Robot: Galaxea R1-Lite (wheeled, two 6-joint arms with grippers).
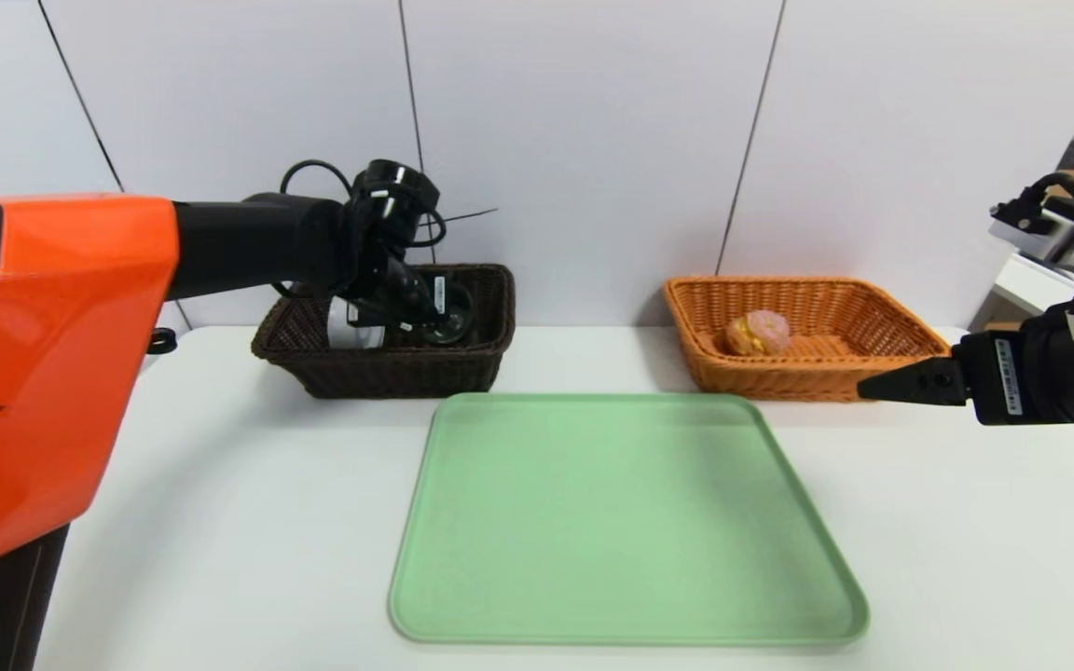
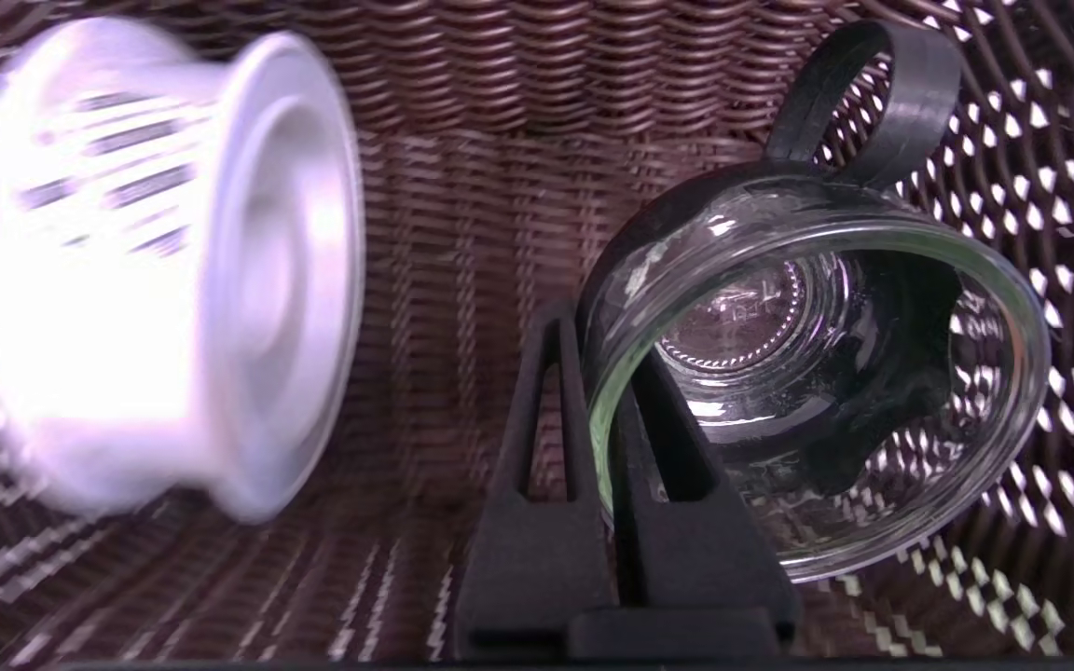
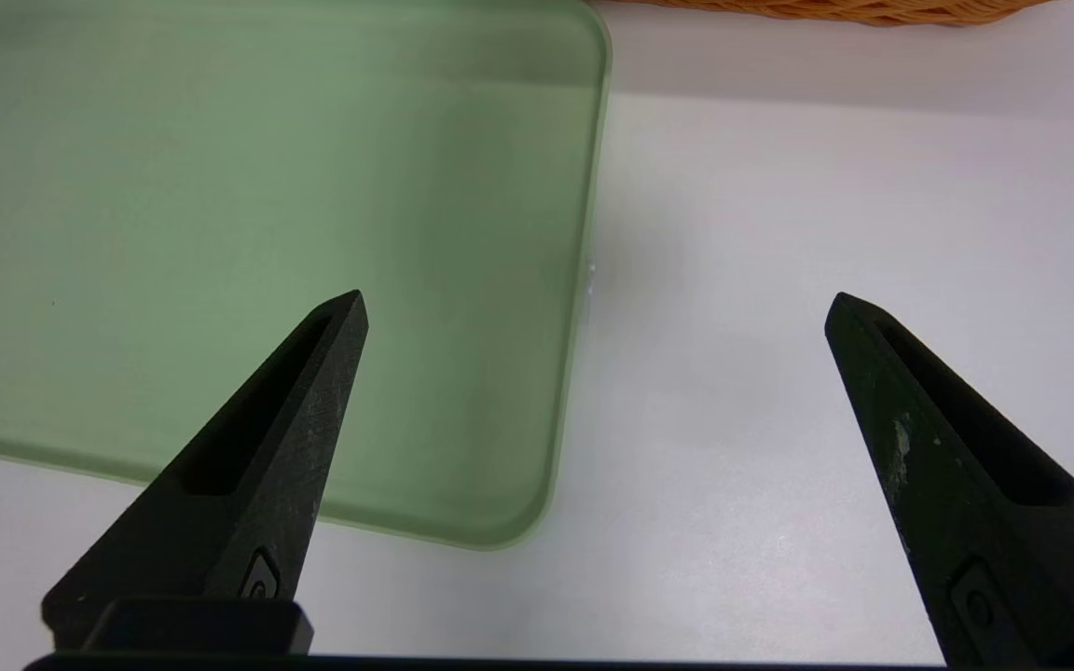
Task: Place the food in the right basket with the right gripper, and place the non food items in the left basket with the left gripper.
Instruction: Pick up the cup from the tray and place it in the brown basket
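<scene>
My left gripper [image 2: 593, 345] is down inside the dark brown left basket [image 1: 388, 371]. It is shut on the rim of the clear glass dish [image 2: 873, 485], one finger inside the rim and one outside. The dish [image 1: 453, 314] is tilted on its side, its black tab loop toward the basket wall. The white ring-shaped roll [image 2: 155, 270] lies beside it in the same basket [image 2: 481, 186]. The pinkish bun [image 1: 759, 333] lies in the orange right basket [image 1: 807, 380]. My right gripper [image 1: 873, 385] hovers open in front of that basket; between its fingertips [image 3: 593, 298] are the green tray's edge and table.
A bare green tray [image 1: 626, 522] lies at the middle of the white table, its right corner [image 3: 267, 186] under my right gripper. The orange basket's edge [image 3: 854, 9] shows beyond it. A wall stands close behind both baskets.
</scene>
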